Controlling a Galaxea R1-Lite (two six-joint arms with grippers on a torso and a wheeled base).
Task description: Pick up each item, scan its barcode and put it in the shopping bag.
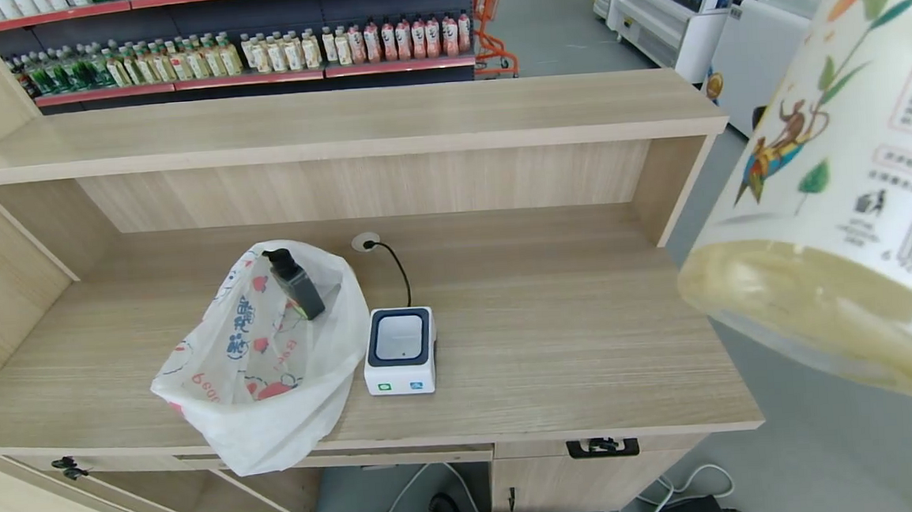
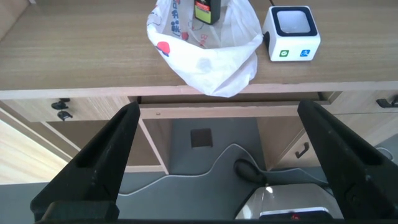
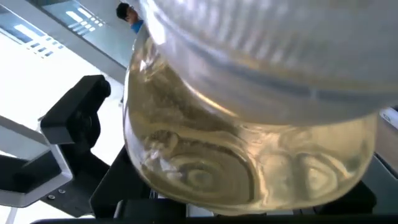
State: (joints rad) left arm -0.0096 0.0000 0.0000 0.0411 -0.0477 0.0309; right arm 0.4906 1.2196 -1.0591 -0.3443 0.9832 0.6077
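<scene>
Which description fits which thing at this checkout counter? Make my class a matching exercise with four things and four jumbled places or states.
Things:
1 bottle
2 scanner
3 shopping bag
4 left gripper

Descriptions:
A on the counter, black cable behind it
B empty, fingers wide apart
C raised off the counter, pale yellow liquid inside
D open-topped, a dark item inside

Pairs: 1-C, 2-A, 3-D, 4-B

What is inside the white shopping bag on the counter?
Inside the shopping bag one dark container with a black top stands tilted near the far side. The bag's near wall and folds hide part of the inside, so whether anything else lies there cannot be told.
</scene>
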